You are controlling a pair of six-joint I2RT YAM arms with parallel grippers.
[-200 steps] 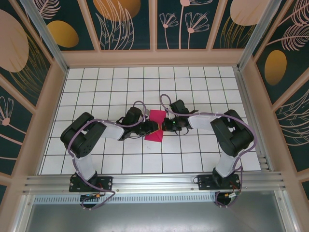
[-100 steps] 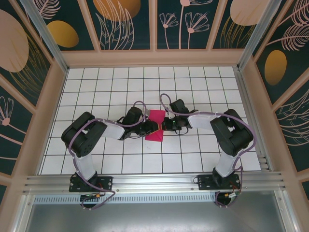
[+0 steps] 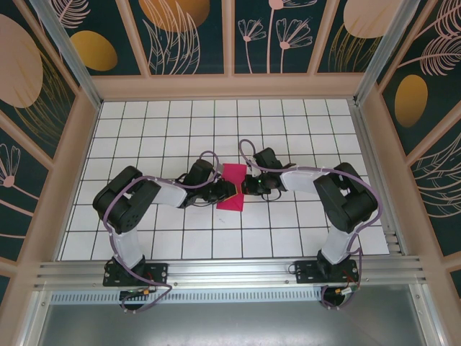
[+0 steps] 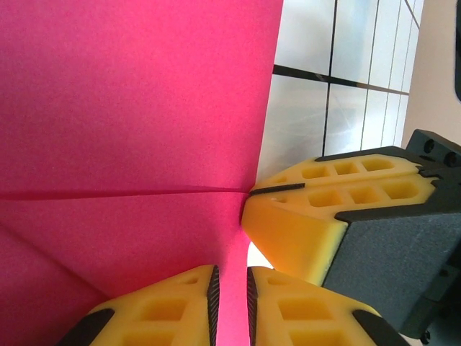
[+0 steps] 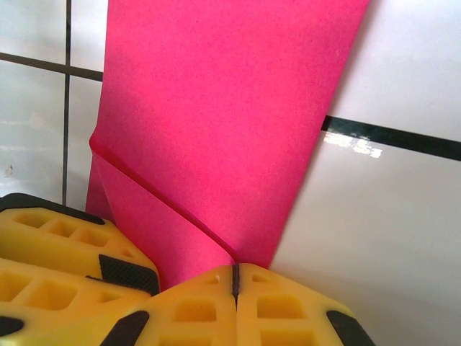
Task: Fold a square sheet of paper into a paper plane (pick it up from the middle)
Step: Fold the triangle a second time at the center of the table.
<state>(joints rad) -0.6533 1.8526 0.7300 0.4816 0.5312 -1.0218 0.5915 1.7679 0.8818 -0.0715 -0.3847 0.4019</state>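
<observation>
Creases run across the square sheet of paper [image 3: 234, 174] at the middle of the white grid table [image 3: 144, 137]; the left gripper [image 4: 230, 295] is part open over one edge, the right gripper [image 5: 235, 285] clamps the opposite folded corner.

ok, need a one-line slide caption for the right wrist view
Right claw shut on the partly folded pink sheet, with the white grid table behind.

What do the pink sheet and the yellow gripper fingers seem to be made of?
Square sheet of paper: thin matte paper, going by its fine grain and sharp crease. Yellow fingers: probably moulded or printed plastic, matte, with rectangular pockets. Their black pads look ribbed, possibly rubber.
</observation>
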